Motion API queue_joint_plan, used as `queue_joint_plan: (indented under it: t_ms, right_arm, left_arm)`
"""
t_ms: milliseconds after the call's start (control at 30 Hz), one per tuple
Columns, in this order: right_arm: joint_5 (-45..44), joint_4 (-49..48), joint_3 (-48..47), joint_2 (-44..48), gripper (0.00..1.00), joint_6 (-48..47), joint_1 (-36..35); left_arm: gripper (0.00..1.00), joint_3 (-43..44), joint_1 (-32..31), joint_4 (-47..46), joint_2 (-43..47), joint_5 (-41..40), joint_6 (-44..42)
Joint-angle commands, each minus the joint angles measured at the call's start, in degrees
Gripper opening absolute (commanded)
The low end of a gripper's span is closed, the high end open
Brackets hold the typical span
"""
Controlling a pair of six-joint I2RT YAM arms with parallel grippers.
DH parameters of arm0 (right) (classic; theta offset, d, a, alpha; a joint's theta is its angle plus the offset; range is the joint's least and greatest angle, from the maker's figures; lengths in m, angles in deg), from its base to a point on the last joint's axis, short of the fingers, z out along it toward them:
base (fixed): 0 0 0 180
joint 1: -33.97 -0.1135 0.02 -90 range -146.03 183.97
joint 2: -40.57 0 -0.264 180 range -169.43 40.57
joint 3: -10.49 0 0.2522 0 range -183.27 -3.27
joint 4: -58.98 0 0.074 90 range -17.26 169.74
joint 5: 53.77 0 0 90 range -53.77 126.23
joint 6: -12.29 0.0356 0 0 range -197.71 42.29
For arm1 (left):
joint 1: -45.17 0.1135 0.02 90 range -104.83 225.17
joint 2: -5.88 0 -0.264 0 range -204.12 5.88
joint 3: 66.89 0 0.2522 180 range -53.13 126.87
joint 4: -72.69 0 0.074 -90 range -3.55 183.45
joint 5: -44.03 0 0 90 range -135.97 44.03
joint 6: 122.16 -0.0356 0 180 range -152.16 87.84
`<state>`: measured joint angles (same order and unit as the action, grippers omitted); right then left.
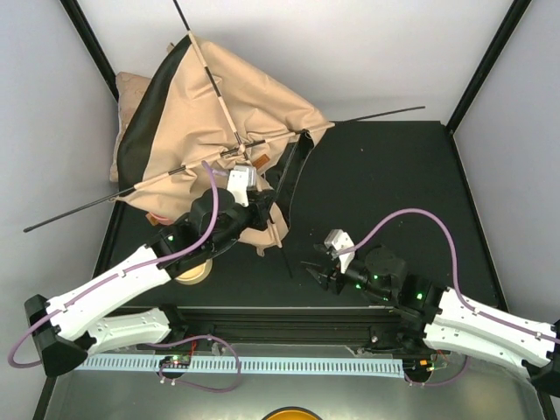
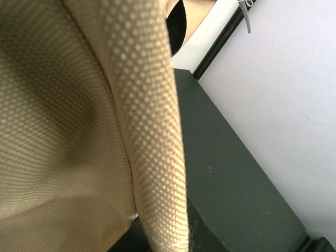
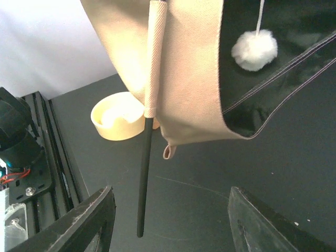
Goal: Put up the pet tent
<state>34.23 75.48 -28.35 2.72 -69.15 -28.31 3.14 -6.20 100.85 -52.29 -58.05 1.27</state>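
From above, the pet tent (image 1: 236, 105) sits slumped at the table's (image 1: 394, 192) far left, with the left gripper (image 1: 254, 199) pushed into its front (jaws hidden, so I cannot tell their state). In the left wrist view, canvas fills about the left half. In the right wrist view, the right gripper (image 3: 168, 220) is spread wide and empty, and the tent's pole (image 3: 143, 178) dangles between its fingers, ungripped.

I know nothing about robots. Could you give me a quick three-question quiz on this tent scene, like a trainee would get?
1. True or false: the right gripper is shut on the black pole.
2. What hangs on a string inside the pet tent? A) a bell B) a white pompom C) a red ball
3. Fill in: the gripper up against the tent where its poles cross is the ____ one.

Key:
1. False. It is open and holds nothing.
2. B.
3. Left: the left gripper.
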Motion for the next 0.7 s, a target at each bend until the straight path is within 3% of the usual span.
queue_joint_plan:
  t_ms: [0, 300, 667]
  right_arm:
    - [0.06, 3.08, -2.19, 1.84, 0.62, 3.52, -0.2]
    - [1.44, 0.72, -0.2, 1.29, 0.64, 2.73, 1.55]
    - [18.28, -6.6, 2.58, -1.71, 0.6, 3.03, 18.75]
  left_arm:
    - [0.02, 2.14, 0.4, 0.45, 2.42, 1.41, 0.63]
    - [0.02, 2.94, 1.15, 4.6, 3.02, 2.32, -0.23]
    - [0.02, 3.03, 6.2, 6.6, 3.07, 7.45, 1.27]
